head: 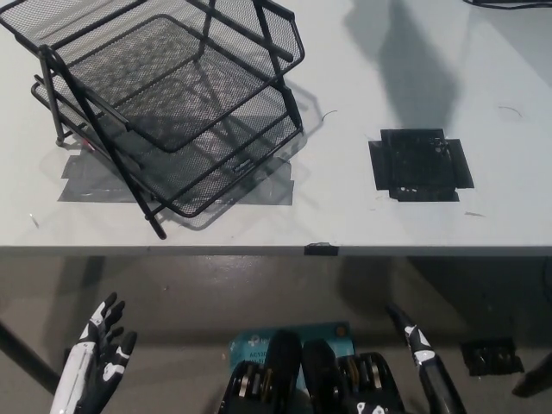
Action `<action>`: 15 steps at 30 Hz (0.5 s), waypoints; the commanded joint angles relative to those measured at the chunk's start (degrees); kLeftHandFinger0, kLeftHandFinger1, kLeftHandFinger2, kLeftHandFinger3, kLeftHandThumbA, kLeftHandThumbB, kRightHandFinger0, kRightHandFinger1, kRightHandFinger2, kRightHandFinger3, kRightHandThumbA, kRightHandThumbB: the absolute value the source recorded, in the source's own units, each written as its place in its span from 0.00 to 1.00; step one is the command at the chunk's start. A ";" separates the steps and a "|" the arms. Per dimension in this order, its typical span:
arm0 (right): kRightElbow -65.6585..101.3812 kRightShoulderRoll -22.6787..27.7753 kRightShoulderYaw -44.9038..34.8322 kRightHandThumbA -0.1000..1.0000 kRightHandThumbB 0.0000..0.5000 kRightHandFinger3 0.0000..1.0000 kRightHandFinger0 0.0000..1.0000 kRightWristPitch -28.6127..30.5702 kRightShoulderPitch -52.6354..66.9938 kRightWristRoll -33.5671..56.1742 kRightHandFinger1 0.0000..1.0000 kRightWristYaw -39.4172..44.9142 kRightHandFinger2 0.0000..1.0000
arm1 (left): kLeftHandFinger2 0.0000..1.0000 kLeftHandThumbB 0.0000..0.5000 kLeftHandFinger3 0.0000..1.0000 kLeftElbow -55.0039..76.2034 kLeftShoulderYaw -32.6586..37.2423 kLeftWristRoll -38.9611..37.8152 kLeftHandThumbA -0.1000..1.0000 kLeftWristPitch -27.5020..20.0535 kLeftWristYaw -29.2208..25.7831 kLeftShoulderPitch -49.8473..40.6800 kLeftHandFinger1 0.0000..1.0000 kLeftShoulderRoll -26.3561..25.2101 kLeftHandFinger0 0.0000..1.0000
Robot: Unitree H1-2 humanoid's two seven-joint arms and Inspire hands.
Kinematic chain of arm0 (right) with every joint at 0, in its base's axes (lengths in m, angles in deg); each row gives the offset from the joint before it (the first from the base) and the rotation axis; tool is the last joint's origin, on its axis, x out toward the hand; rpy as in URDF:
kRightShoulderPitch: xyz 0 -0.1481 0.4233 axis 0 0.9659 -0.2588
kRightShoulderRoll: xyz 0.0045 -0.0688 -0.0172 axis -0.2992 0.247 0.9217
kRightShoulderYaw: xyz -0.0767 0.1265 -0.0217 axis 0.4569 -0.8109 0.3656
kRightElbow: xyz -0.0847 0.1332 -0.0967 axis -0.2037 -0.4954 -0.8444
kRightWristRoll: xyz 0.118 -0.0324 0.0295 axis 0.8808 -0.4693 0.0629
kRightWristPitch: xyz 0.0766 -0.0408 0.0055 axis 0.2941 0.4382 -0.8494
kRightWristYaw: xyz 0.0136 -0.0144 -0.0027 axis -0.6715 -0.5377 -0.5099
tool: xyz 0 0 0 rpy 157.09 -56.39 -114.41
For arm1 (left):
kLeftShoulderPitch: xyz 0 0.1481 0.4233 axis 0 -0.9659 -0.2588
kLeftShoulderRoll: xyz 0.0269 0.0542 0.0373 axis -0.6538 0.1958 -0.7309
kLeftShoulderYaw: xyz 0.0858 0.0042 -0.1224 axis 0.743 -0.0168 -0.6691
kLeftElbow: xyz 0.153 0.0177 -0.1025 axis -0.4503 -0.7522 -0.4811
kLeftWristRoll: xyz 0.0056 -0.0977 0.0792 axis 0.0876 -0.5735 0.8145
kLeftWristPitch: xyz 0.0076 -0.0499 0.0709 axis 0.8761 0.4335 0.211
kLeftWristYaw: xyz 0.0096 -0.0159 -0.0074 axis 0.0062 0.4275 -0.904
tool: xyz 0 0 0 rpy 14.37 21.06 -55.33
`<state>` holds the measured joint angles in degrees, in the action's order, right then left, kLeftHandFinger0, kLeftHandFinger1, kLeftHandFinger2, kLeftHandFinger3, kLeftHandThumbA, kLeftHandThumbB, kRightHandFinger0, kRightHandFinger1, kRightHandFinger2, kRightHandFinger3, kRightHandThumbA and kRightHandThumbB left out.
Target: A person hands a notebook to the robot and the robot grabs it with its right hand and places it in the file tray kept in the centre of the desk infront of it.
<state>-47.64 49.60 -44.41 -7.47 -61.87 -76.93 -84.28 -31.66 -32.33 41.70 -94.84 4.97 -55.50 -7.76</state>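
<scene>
— What takes up most of the view?
— The white desk (pixel 414 224), whose front edge runs straight across the middle; below it lies bare grey floor (pixel 216 285). The right half of the desk is open apart from a square patch of black tape (pixel 420 166) and a soft shadow (pixel 414 60) above it.
— And the file tray (pixel 172 103)?
— A black wire-mesh tray with stacked tiers sits on the desk's left half, turned at an angle, its front corner close to the desk edge. Grey tape strips (pixel 95 181) lie under it.
— Where are the hands relative to it?
— Both are low, below the desk edge and well apart from the tray. The white left hand (pixel 99 358) is at the lower left, fingers spread, holding nothing. The black right hand (pixel 414 341) is at the lower right; it is open.
— The notebook?
— None shows.
— Any writing?
— A teal label (pixel 250 345) at the bottom centre bears print too small to read.
</scene>
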 commanded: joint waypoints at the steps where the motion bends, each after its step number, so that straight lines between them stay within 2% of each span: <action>1: 1.55 -0.76 -0.38 1.00 0.49 1.00 1.00 4.39 -0.02 -1.01 1.00 -1.39 1.00 | 1.00 0.88 1.00 1.40 -0.38 1.09 0.84 -2.77 -1.07 -0.04 1.00 -0.47 0.96; 4: 1.48 -1.21 -1.01 1.00 0.44 1.00 1.00 6.56 -0.36 -2.44 1.00 -2.98 1.00 | 1.00 0.87 1.00 1.47 -0.55 1.14 0.84 -2.28 -1.11 0.07 1.00 -0.43 0.96; 7: 3.50 -2.02 -2.36 1.00 0.50 1.00 1.00 7.19 0.04 -3.03 1.00 -4.51 1.00 | 1.00 0.87 1.00 1.22 -0.66 0.58 0.83 -2.84 -0.98 0.06 1.00 -0.30 0.96; 12: 8.67 -3.07 -5.01 1.00 0.48 1.00 1.00 7.94 0.02 -3.93 1.00 -6.37 1.00 | 1.00 0.88 1.00 1.16 -0.74 0.08 0.82 -2.48 -0.72 0.02 1.00 -0.18 0.97; 15: 11.25 -3.48 -6.45 1.00 0.51 1.00 1.00 7.98 -0.45 -5.62 1.00 -7.02 1.00 | 1.00 0.86 1.00 0.68 -0.82 0.10 0.82 -3.05 -0.90 0.16 1.00 -0.04 0.96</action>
<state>-40.58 47.01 -49.26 -3.69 -61.88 -80.14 -88.39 -31.68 -32.76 41.99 -95.10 4.98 -55.49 -7.74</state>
